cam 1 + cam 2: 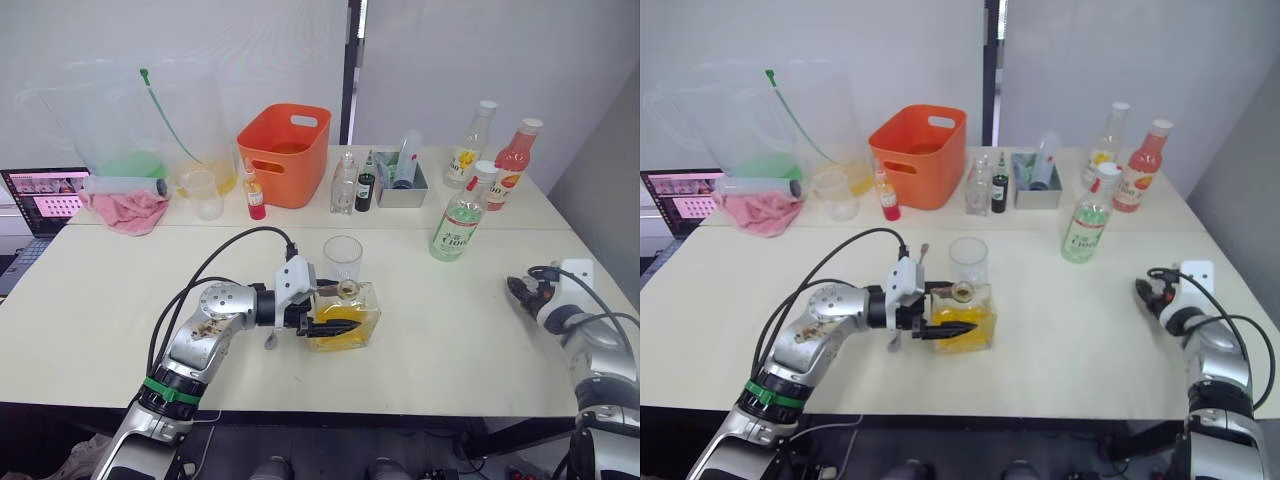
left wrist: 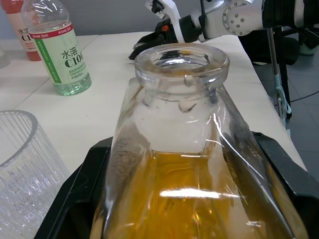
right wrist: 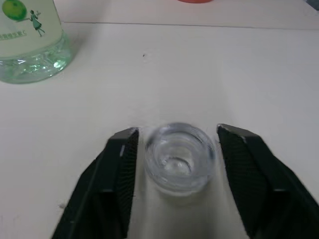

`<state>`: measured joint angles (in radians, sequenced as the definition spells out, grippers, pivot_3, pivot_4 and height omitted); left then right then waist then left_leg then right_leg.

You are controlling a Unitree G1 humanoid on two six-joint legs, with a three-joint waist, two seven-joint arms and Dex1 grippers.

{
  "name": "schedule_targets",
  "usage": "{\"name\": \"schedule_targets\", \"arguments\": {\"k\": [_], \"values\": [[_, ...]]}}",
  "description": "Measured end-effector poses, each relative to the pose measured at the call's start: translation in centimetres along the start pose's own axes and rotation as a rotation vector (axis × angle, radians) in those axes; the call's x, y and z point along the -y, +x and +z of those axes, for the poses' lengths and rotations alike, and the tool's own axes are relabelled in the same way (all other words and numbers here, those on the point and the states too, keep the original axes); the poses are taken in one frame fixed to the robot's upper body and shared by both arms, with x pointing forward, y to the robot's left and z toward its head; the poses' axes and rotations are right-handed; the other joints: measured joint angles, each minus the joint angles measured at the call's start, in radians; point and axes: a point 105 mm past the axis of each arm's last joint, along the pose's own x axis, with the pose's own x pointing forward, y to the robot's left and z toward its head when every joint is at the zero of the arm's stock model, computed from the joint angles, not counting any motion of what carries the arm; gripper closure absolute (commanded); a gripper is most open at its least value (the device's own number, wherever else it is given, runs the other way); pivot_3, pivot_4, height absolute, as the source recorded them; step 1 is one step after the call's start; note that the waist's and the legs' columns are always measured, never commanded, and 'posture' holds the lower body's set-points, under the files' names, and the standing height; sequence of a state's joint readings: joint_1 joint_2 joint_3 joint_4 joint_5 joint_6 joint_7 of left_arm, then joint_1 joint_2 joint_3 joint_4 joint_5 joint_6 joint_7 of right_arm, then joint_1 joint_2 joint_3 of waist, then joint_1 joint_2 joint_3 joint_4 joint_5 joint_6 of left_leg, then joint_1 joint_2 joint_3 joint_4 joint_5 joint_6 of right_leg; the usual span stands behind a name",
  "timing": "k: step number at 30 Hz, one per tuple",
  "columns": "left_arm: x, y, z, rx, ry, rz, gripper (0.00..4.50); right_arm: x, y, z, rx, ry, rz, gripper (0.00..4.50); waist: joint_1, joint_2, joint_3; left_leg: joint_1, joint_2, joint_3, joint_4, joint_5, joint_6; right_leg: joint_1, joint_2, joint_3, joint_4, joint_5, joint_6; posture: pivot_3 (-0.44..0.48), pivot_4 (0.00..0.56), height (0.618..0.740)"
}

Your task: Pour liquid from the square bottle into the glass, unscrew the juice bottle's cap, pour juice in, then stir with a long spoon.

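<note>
We see even, bright indoor light, soft shadows under the square bottle, glare streaking its glass, nearby edges blurred.

The square bottle holds golden-yellow liquid. The juice bottle has a green-and-white label and white cap. The basket is orange, the cloth pink.

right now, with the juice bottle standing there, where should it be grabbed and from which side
Probably the straight labelled body of the juice bottle, below the tapering shoulder, leaving the cap free. It stands upright with bare table on its near right, so bring level jaws in from the robot's right, where the right gripper sits.
</note>
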<state>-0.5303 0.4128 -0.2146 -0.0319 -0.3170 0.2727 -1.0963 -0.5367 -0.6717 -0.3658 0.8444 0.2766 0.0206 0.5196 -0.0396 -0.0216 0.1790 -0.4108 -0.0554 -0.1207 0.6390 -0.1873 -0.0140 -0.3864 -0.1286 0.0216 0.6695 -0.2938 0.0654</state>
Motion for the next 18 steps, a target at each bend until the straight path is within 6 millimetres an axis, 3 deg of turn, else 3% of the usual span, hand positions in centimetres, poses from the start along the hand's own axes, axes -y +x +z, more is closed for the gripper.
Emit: {"name": "schedule_targets", "arguments": {"k": [2,5,11,14,18], "values": [[0.0,0.0,0.0,-0.002,-0.004,0.003,1.69,0.1,-0.1,0.6,0.022,0.002,0.006,0.05,-0.001,0.0,0.0,0.0,0.0,0.0,0.0,0.0,0.0,0.0,0.0,0.0,0.0,0.0,0.0,0.0,0.15,0.74],[0.1,0.0,0.0,0.002,-0.012,0.009,1.69,0.4,-0.4,2.6,0.079,-0.024,0.035,0.02,-0.001,0.0,0.0,0.0,0.0,0.0,0.0,0.0,0.0,0.0,0.0,0.0,0.0,0.0,0.0,0.0,0.15,0.74],[0.6,-0.4,-0.1,0.01,-0.045,0.009,1.69,-0.7,-2.5,9.3,0.202,-0.145,0.249,0.02,-0.001,0.001,0.0,0.0,0.0,0.0,0.0,0.0,0.001,0.0,0.0,0.0,-0.001,0.0,0.0,0.0,0.15,0.74],[0.7,-0.9,0.0,0.013,-0.076,0.011,1.69,-3.3,-4.1,10.1,0.174,-0.214,0.443,0.02,-0.004,0.001,0.0,0.0,0.001,0.0,0.0,-0.001,0.001,0.0,0.001,0.0,-0.001,0.0,0.0,0.0,0.15,0.74],[0.7,-1.5,-0.1,0.017,-0.1,0.027,1.69,-8.8,-6.8,8.9,0.069,-0.212,0.765,0.02,-0.006,0.001,0.0,0.0,0.002,0.0,0.0,-0.001,0.001,0.0,0.001,0.0,-0.002,0.0,0.0,0.0,0.15,0.74]]}}
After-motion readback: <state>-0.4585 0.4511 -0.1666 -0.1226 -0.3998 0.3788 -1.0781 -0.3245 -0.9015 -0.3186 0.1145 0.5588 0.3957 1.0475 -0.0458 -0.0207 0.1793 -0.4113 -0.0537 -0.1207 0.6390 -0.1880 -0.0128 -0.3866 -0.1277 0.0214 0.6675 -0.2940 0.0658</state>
